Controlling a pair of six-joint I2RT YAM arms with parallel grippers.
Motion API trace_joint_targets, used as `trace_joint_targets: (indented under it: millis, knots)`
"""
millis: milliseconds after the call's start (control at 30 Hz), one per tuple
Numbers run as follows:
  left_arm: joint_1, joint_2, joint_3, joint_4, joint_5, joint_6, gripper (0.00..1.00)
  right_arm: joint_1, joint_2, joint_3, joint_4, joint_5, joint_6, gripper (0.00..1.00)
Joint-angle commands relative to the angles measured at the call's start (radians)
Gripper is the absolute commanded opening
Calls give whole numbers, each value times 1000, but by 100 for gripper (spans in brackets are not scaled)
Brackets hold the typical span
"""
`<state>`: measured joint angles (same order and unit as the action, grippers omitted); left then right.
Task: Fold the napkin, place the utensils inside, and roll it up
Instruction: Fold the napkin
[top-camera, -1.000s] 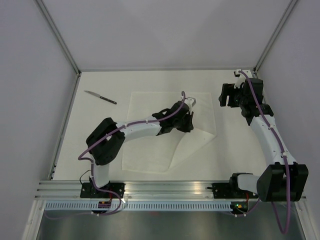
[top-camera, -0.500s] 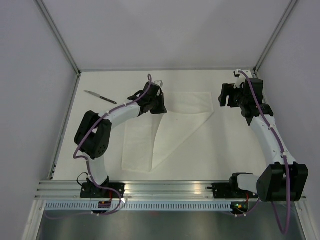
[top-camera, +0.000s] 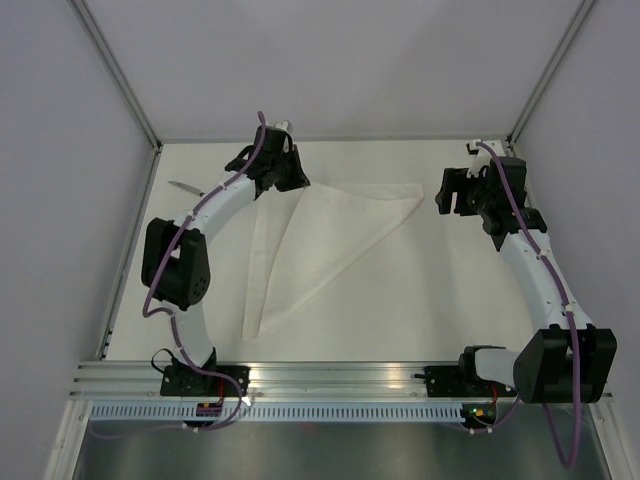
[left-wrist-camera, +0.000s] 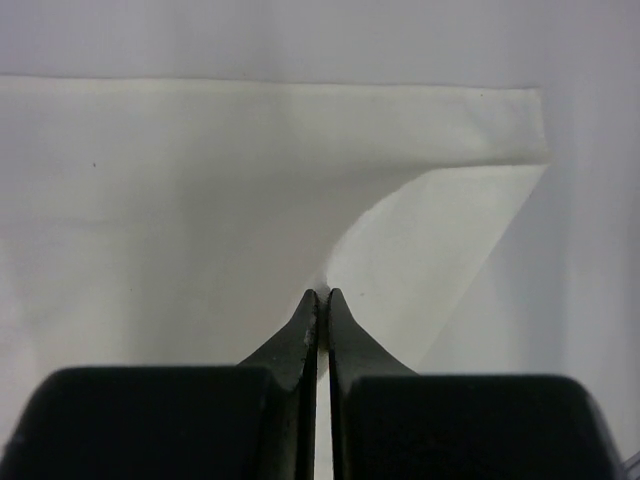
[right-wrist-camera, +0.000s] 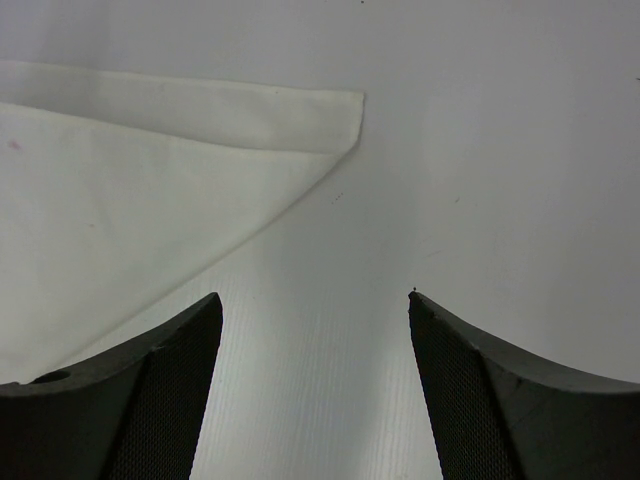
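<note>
The left hand (left-wrist-camera: 322, 296) is clamped shut on the napkin (top-camera: 335, 220), which lies folded diagonally across the middle of the desk (top-camera: 450, 290). The right hand (right-wrist-camera: 314, 296) hangs open beside the napkin's right corner. A utensil (top-camera: 181, 186) lies near the left edge.

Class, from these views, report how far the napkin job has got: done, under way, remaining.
Done: the napkin is folded over into a rough triangle. Under way: the left gripper, jaws shut, pinches a napkin corner at the far left; the right gripper hangs open beside the napkin's right corner. Remaining: the utensil lies outside the napkin, unplaced; nothing is rolled.
</note>
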<state>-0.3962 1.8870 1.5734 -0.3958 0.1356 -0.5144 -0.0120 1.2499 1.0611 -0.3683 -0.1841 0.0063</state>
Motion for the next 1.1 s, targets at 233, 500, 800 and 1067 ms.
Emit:
trace_joint_targets:
  millis: [233,500,800,1067]
  knots:
    - [71,66,82,-63,52,42,2,3,-20,31,-11,-9,3,81]
    - [111,95,106,-64,79,48,2,3,-15,31,-11,-14,3,81]
    - [132,135,165,-86,88,51,2,3,-14,31,-14,-17,3,80]
    - [163,170,232,-117,98,54,2,3,-9,31,-15,-20,1,80]
